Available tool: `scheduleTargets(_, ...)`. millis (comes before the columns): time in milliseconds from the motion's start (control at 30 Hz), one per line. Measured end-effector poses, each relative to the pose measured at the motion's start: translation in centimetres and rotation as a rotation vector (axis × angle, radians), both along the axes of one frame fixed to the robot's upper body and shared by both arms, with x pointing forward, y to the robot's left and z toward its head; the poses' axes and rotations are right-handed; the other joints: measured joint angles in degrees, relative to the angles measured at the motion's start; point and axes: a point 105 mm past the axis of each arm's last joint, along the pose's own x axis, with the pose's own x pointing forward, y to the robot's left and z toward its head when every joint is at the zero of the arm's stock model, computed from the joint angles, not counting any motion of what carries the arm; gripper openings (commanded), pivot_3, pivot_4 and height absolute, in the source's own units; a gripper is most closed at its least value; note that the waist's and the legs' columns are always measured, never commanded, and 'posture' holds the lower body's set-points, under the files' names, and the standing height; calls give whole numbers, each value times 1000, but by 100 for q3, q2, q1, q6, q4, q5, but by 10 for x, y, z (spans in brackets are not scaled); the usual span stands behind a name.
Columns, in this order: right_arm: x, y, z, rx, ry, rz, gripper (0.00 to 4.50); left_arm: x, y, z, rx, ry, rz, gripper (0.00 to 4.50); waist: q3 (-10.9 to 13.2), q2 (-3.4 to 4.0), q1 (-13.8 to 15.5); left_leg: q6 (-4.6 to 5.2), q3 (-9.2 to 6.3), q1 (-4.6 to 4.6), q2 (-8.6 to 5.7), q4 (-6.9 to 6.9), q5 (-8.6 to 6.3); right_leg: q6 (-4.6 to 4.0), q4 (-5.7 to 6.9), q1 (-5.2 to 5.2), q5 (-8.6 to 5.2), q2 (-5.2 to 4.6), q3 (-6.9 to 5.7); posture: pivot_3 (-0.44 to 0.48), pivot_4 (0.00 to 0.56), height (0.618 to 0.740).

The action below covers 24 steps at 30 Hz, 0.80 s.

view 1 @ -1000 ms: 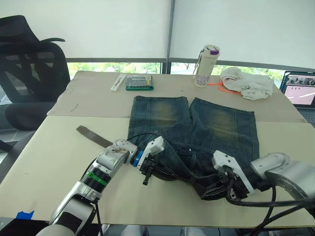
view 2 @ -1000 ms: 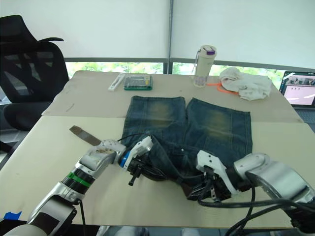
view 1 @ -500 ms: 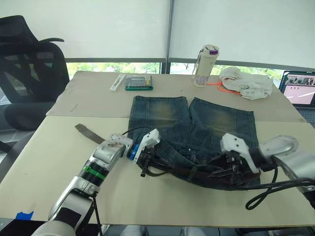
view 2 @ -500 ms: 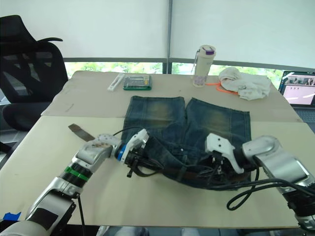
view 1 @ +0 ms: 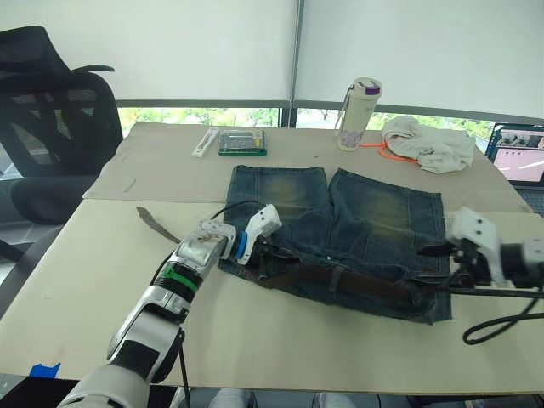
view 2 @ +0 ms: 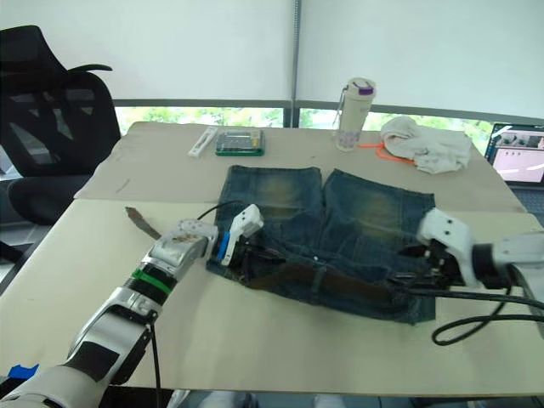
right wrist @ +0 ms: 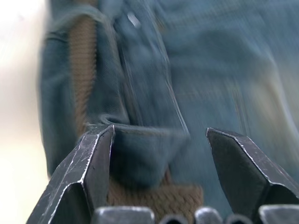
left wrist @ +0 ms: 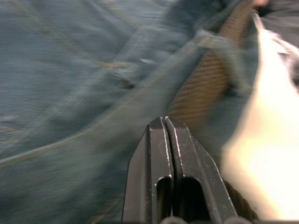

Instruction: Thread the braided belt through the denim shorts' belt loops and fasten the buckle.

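Here I see the denim shorts [view 1: 340, 229] lying flat on the counter [view 1: 85, 280], faded blue with yellowish worn patches on both legs. The braided belt [view 1: 340, 280] runs brown along the waistband under a belt loop [view 1: 337, 276], its free tail [view 1: 153, 223] trailing over the counter to my left. I can read no writing anywhere. My left end effector [left wrist: 163, 128] is pinched closed at the waistband's left end; whether it grips cloth I cannot tell. My right end effector [right wrist: 159, 140] is spread wide over denim and brown weave, whose braid the wrist views show close.
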Motion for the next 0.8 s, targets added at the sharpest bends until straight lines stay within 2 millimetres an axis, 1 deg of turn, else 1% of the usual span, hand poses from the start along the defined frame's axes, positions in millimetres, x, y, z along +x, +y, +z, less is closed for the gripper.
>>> scheduleTargets(100, -5, -12, 3, -37, -6, -9, 3499, 2, 2, -2, 4, -5, 13, 0, 0, 0, -17, -3, 1, 3, 1, -2, 2, 0, 0, 0, 0, 0, 0, 0, 150, 737)
scheduleTargets(167, -6, -16, 0, -87, -20, 12, 3499, 1, -3, -1, -1, -10, 0, 0, 0, 0, -36, -3, 0, 2, 1, -2, 2, 0, 0, 1, 0, 0, 0, 0, 150, 737)
scheduleTargets(267, -11, -16, -6, -130, -3, 73, 3499, 0, -5, -1, 1, -14, -8, 0, 0, -1, -40, -3, 0, 2, 0, -2, 2, 0, -2, 1, 0, 0, 0, 0, 150, 737)
scheduleTargets(333, -15, -17, -7, -144, 14, 104, 3499, -1, -5, 0, 0, -21, -13, 0, 0, 0, -48, -4, 0, 2, 0, -3, 2, 1, -3, 1, 0, 0, 1, 0, 150, 737)
scheduleTargets(533, -22, -26, 10, -181, 13, 144, 3499, -4, -9, 3, -18, -55, -22, 0, 0, 0, -47, -4, -1, 2, 2, -5, 2, 0, -5, 1, 0, 0, 1, 0, 150, 737)
scheduleTargets(600, -27, -29, 7, -217, 26, 166, 3499, -3, -10, 8, -39, -71, -11, 0, 1, -2, -44, -4, -5, 3, 2, -4, 2, 0, -8, 6, 0, 0, -2, 0, 150, 737)
scheduleTargets(667, -31, -32, -2, -275, 19, 206, 3499, -4, -11, 14, -56, -93, -17, 0, 1, -2, -48, -4, -4, 3, 2, -4, 3, 1, -9, 7, 0, 0, -1, 0, 150, 737)
scheduleTargets(733, -31, -32, -10, -357, -34, 285, 3499, -8, -14, 19, -86, -110, -32, 0, 1, -1, -61, -6, -2, 6, 1, -5, 3, 2, -8, 7, 0, 0, 1, 0, 150, 737)
scheduleTargets(800, -30, -30, -20, -439, -88, 378, 3499, -14, -23, 29, -131, -134, -68, 0, 1, -1, -64, -9, -1, 7, 0, -4, 5, 3, -7, 7, -1, 0, 1, 0, 150, 737)
